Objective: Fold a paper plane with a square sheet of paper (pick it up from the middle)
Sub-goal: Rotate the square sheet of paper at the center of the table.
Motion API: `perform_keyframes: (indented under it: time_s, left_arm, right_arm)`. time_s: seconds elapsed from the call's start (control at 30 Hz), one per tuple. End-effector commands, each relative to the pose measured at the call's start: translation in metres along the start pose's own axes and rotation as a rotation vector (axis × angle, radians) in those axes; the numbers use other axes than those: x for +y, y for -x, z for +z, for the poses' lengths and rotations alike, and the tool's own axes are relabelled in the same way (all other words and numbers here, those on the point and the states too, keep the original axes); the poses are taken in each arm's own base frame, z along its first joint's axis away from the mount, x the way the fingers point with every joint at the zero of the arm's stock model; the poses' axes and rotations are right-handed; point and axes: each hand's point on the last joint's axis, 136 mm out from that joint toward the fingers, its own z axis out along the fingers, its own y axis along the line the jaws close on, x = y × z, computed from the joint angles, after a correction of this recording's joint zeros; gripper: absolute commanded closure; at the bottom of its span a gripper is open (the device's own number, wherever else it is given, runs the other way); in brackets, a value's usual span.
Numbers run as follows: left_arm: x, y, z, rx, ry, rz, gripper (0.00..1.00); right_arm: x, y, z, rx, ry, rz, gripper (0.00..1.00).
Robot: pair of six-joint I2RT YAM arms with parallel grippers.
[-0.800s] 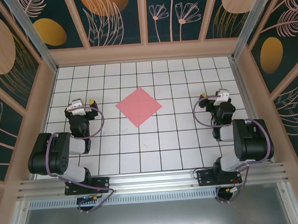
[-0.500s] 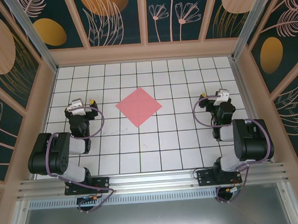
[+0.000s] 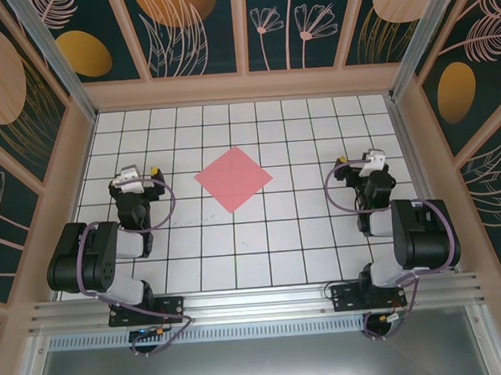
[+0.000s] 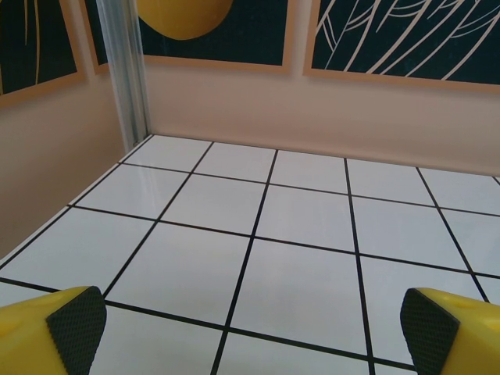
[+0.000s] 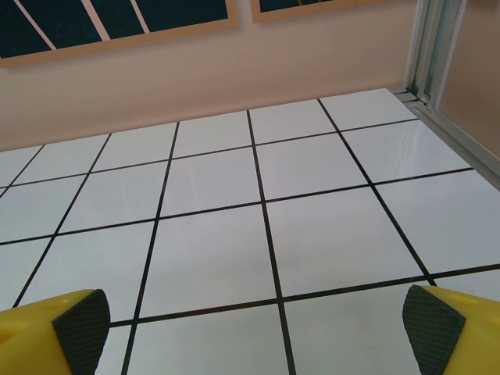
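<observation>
**A:** Where are the tools?

**B:** My left gripper (image 3: 140,171) and right gripper (image 3: 362,158) both have their jaws spread wide with nothing between them, low at either side. The thin pink-red square sheet of paper (image 3: 233,179) lies flat between them, turned like a diamond and well apart from both.

**A:** Risks?

**B:** I'd guess the sheet slides or crumples on the glossy tiles if I pinch off-centre. It's a white black-lined grid table (image 3: 237,255), with a pale peach frame (image 3: 241,87) and dark floral wall panels (image 3: 200,30) around it.

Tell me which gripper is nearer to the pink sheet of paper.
Left. The left gripper stands to the left of the square sheet of paper, across a small gap; the right gripper stands to its right, across a wider gap. Both are open.
</observation>
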Motion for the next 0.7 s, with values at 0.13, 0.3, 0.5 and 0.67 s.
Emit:
perform_keyframes:
  time_s: [0.13,0.3,0.5,0.67]
  left_arm:
    - [0.01,0.02,0.001,-0.012,0.057,-0.015,0.01]
    - [0.01,0.027,0.009,0.106,0.096,-0.116,0.01]
    - [-0.01,0.047,0.001,0.192,0.011,-0.298,0.02]
    - [-0.023,0.05,-0.003,0.281,-0.029,-0.404,0.01]
  right_arm:
    - [0.01,0.019,-0.001,-0.011,-0.006,-0.032,0.01]
    - [0.021,0.038,0.003,0.084,-0.062,0.06,0.01]
    - [0.099,0.029,0.011,0.293,0.071,0.129,0.01]
    - [0.195,-0.008,0.021,0.527,0.268,0.104,0.04]
